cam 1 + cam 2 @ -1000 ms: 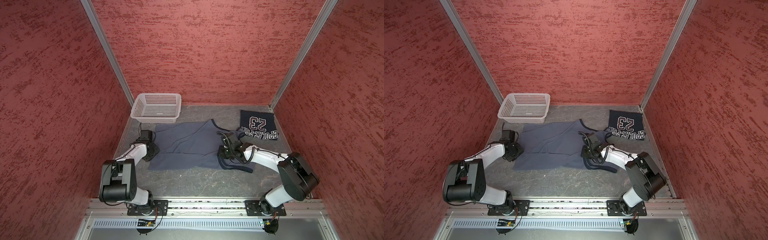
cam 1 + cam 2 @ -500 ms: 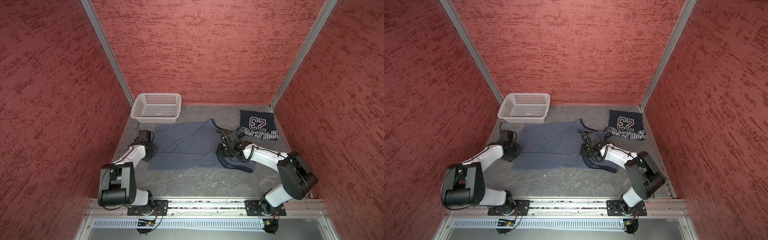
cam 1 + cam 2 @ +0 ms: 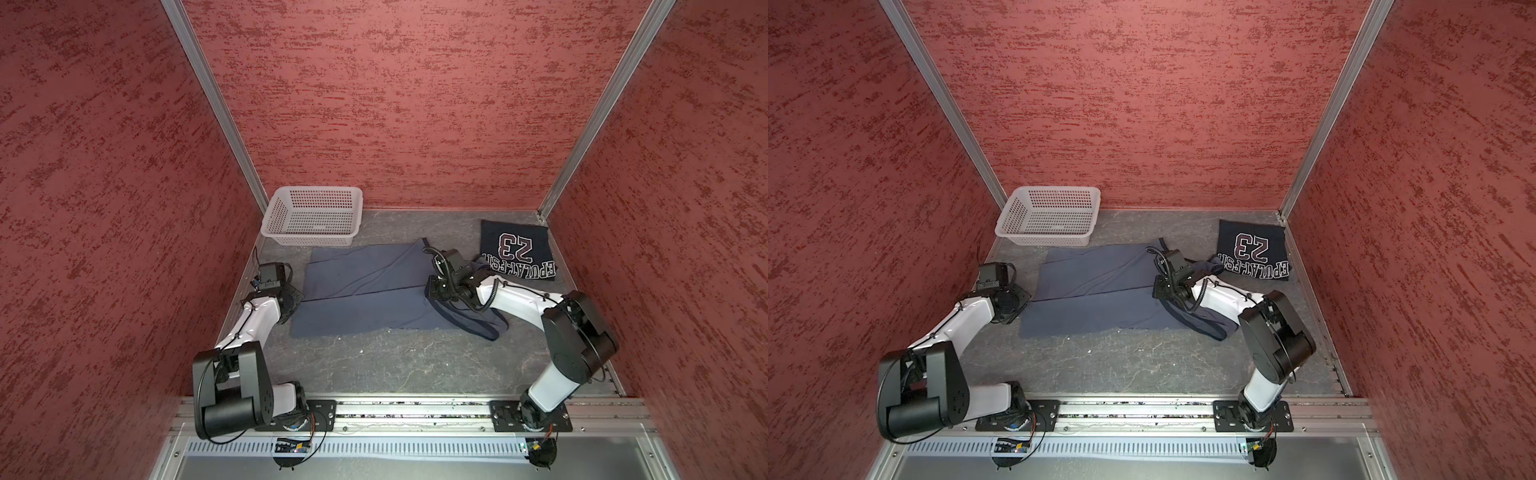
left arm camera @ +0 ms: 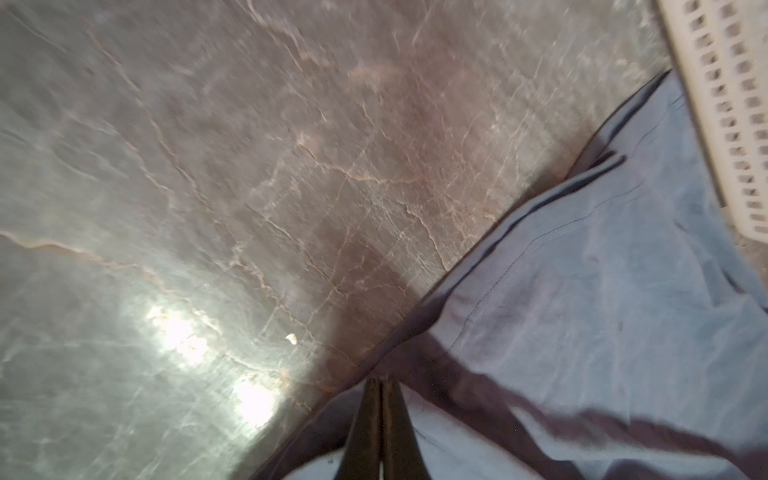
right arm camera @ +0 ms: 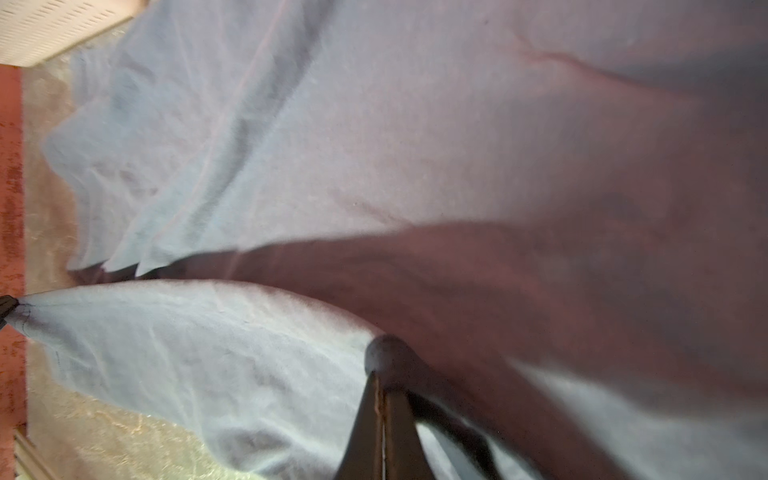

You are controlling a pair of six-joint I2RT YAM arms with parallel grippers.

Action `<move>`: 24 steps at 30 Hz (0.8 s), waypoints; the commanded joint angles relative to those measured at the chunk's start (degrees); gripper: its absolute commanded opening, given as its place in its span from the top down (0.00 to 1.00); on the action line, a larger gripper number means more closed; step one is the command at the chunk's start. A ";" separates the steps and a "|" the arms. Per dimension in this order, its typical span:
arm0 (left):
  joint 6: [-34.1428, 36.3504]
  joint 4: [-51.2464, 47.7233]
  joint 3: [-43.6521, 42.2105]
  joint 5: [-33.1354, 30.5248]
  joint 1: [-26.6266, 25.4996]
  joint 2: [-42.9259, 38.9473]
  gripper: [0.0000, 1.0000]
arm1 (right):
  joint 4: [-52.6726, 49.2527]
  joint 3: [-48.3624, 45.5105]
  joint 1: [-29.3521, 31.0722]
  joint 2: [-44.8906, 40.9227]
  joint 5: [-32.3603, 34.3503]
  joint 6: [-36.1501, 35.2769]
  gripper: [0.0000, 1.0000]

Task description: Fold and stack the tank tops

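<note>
The slate grey-blue tank top (image 3: 365,303) (image 3: 1096,307) lies spread across the middle of the floor, and a crease runs across it from left to right. Its dark-trimmed straps trail toward the front right. At the top's left edge my left gripper (image 3: 297,297) (image 4: 381,380) is shut on the hem. My right gripper (image 3: 432,291) (image 5: 380,374) is shut on a bunch of the same cloth at the strap end. The dark navy tank top (image 3: 517,249) (image 3: 1254,249) with the "23" print lies folded at the back right, apart from both grippers.
A white perforated basket (image 3: 318,192) (image 3: 1054,192) stands at the back left, close behind the grey-blue top. Red walls enclose the floor on three sides. The grey marbled floor (image 3: 395,361) runs to the metal rail at the front.
My left gripper has shut on the grey-blue top's left edge and shifted slightly to the left. My right gripper stays shut on the cloth and has moved back a little.
</note>
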 commanded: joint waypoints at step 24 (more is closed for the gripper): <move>-3.54 -1.11 -5.02 1.81 -16.19 -4.32 0.44 | -33.72 -15.08 -1.95 -31.10 22.47 12.81 0.50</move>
